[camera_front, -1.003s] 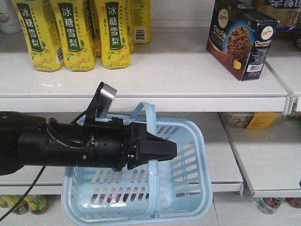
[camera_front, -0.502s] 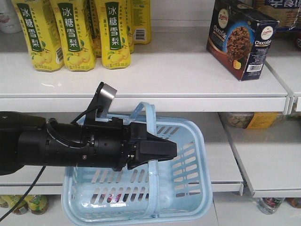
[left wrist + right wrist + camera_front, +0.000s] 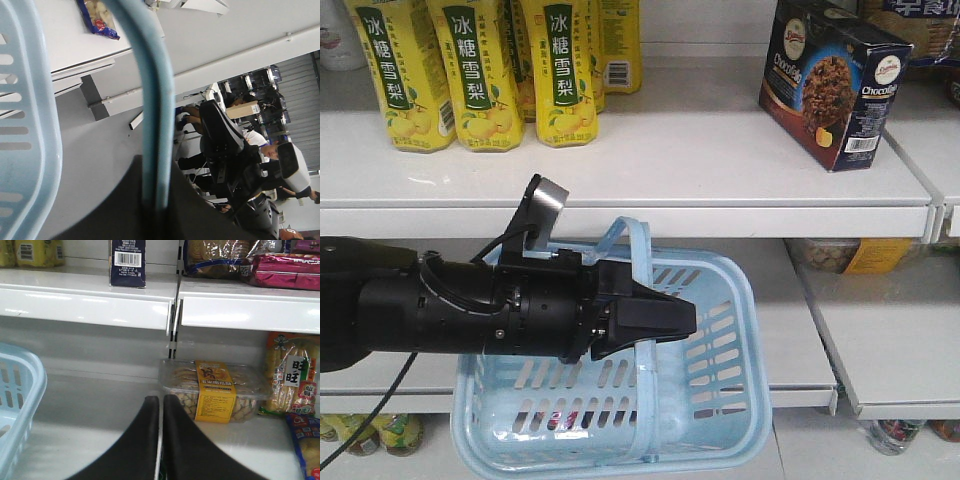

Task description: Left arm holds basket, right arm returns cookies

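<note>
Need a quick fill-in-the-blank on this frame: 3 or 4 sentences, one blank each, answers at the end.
1. The left gripper is shut on a ____ of the basket.
2. The cookies stand on the ____ shelf in the front view.
3. In the right wrist view the right gripper holds ____.
4. The clear tub of biscuits carries a ____ label.

Missing words: handle; upper; nothing; yellow
</note>
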You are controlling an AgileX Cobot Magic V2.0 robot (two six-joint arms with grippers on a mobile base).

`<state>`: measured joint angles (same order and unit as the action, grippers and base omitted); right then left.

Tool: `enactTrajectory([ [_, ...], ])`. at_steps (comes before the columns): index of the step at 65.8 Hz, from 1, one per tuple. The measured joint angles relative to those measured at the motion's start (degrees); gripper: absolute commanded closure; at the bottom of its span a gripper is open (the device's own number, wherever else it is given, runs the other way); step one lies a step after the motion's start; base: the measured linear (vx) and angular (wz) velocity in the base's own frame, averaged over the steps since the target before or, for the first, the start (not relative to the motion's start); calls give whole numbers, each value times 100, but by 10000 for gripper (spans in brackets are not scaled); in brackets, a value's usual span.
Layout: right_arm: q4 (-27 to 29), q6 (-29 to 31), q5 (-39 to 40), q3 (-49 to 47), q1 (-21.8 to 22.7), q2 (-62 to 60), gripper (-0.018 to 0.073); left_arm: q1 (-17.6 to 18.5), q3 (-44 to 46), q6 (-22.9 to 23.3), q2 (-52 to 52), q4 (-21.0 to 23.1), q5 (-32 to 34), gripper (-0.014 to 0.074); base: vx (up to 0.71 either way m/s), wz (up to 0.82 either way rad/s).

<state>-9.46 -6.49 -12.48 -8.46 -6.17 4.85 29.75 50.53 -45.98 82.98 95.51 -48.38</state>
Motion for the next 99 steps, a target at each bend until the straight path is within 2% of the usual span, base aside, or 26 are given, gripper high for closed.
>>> enactTrajectory([
  [39,0,0,0,0,0,0,570,0,0,0,0,0,0,599,0,0],
  [49,0,0,0,7,0,0,570,0,-199,0,-324,1,137,599,0,0],
  [56,0,0,0,7,0,0,570,0,-574,-12,-816,-158,330,599,0,0],
  [64,0,0,0,7,0,0,570,0,-1115,-18,-1568,-575,692,599,0,0],
  [71,0,0,0,7,0,0,570,0,-1545,47,-2315,-1134,1261,599,0,0],
  [75,0,0,0,7,0,0,570,0,-1776,280,-2785,-1658,1673,599,0,0],
  [78,0,0,0,7,0,0,570,0,-1934,634,-3092,-2033,1922,599,0,0],
  [82,0,0,0,7,0,0,570,0,-2185,1217,-3543,-2695,2271,599,0,0],
  [88,0,0,0,7,0,0,570,0,-2607,2476,-4183,-3850,2682,599,0,0],
  [95,0,0,0,7,0,0,570,0,-3078,3955,-4823,-5547,2969,599,0,0],
  [99,0,0,0,7,0,0,570,0,-3317,4489,-5157,-6337,3036,599,0,0],
])
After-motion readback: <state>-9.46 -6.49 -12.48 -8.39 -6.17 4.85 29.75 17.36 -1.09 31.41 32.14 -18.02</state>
